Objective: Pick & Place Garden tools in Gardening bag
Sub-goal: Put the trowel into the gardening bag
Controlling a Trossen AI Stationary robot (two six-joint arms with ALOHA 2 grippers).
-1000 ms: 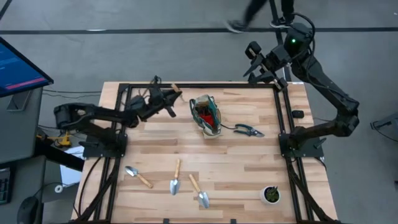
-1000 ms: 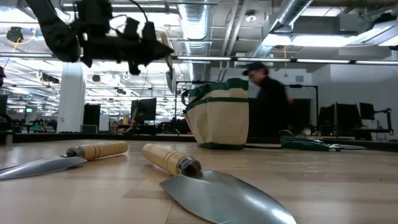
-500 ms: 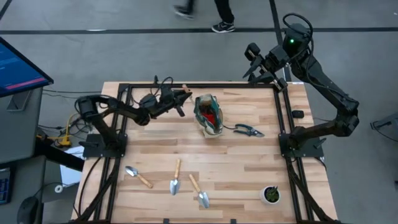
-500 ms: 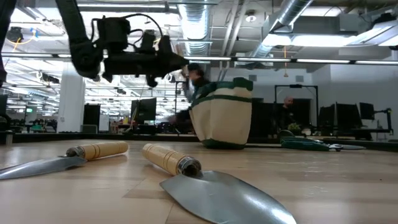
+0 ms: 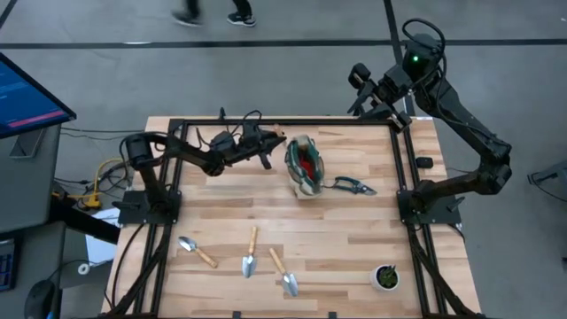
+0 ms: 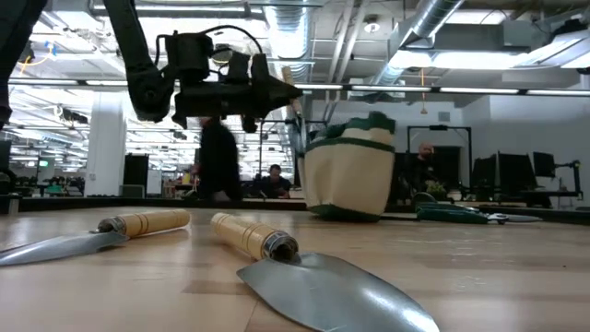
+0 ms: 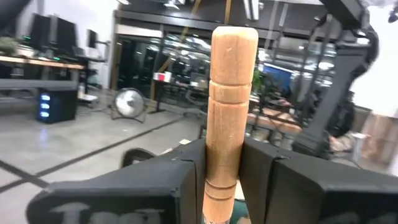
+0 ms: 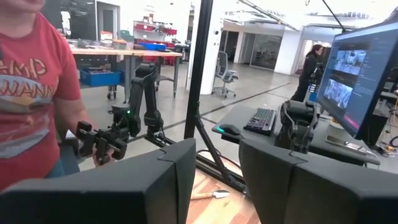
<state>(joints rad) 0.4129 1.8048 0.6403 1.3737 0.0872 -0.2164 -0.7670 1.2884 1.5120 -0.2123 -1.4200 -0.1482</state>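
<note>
High view: left end effector (image 5: 266, 146) clenched on wooden-handled tool (image 5: 275, 135), beside gardening bag (image 5: 306, 166).

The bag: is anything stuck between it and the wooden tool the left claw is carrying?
Nothing visible. The left claw holds the wooden-handled tool just beside the gardening bag, with its blade against the bag's side.

Beige bag (image 5: 306, 167) with dark green trim; trowel handle (image 7: 229, 112) light wood.

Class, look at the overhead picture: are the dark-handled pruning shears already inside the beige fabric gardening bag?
No. The dark-handled pruning shears lie on the wooden table beside the beige fabric gardening bag.
</note>
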